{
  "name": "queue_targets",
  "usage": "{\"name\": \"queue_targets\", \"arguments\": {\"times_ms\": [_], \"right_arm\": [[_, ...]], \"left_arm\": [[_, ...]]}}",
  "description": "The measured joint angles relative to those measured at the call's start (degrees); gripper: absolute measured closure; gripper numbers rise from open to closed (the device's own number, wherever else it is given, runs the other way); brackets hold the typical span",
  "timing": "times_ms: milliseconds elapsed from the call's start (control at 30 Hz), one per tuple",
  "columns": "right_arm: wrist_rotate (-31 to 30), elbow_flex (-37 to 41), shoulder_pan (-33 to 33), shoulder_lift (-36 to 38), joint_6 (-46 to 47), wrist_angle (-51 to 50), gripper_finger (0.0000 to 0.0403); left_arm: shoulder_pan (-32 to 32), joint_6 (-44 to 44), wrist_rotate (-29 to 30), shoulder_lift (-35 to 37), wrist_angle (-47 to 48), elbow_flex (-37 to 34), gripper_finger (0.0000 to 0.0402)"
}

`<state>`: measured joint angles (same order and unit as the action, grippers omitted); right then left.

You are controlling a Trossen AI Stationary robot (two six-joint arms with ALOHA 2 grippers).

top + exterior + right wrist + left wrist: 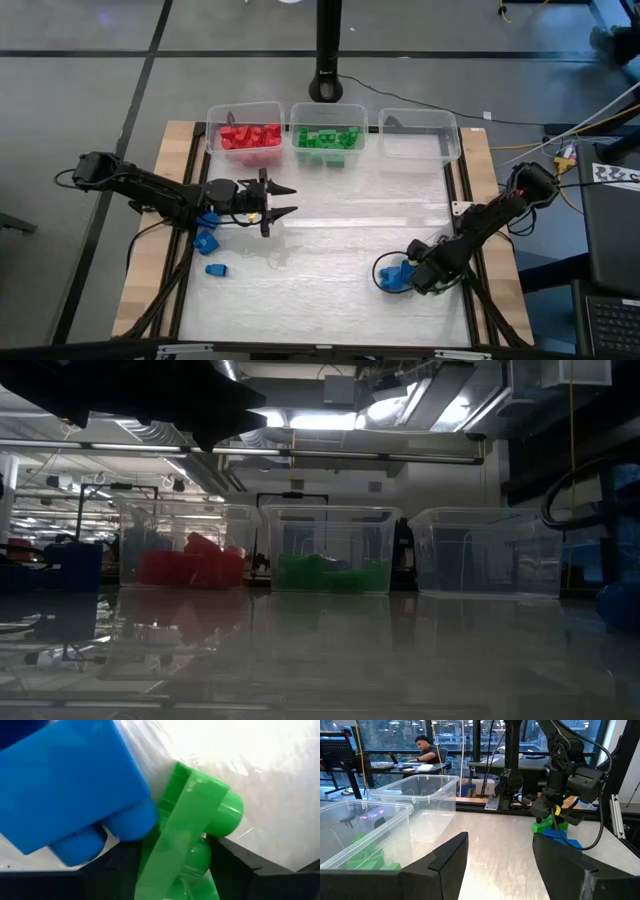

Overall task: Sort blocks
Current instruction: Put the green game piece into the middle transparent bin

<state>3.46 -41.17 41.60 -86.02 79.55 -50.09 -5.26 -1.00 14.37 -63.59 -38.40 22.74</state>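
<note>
Right gripper [412, 276]: sitting low at the worktop's front right, jaws closing on a green block [192, 840]; a blue block [70, 795] is touching it.
Left gripper [283, 200]: hovering over the worktop's left middle, jaws standing partly open, holding nothing.
Red bin [212, 120]: standing at the back edge, left, holding red blocks [250, 137].
Green bin [364, 122]: standing mid back edge, holding green blocks [327, 139].
Third bin [452, 130]: standing at the back right.
Loose blue blocks [211, 253]: lying near the left edge.
</note>
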Motion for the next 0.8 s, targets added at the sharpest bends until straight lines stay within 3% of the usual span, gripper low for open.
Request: {"name": "queue_targets", "arguments": {"times_ms": [433,800], "right_arm": [[-4.01,-2.95,0.0,0.81,-3.76,-3.57,0.0204],[-10.29,-10.2,-3.1,6.37,-8.51,-18.51,0.0215]], "left_arm": [[0.0,-0.06,0.0,0.0,-0.1,0.0,0.0189],[0.0,-0.06,-0.01,0.0,-0.24,0.0,0.0189]]}}
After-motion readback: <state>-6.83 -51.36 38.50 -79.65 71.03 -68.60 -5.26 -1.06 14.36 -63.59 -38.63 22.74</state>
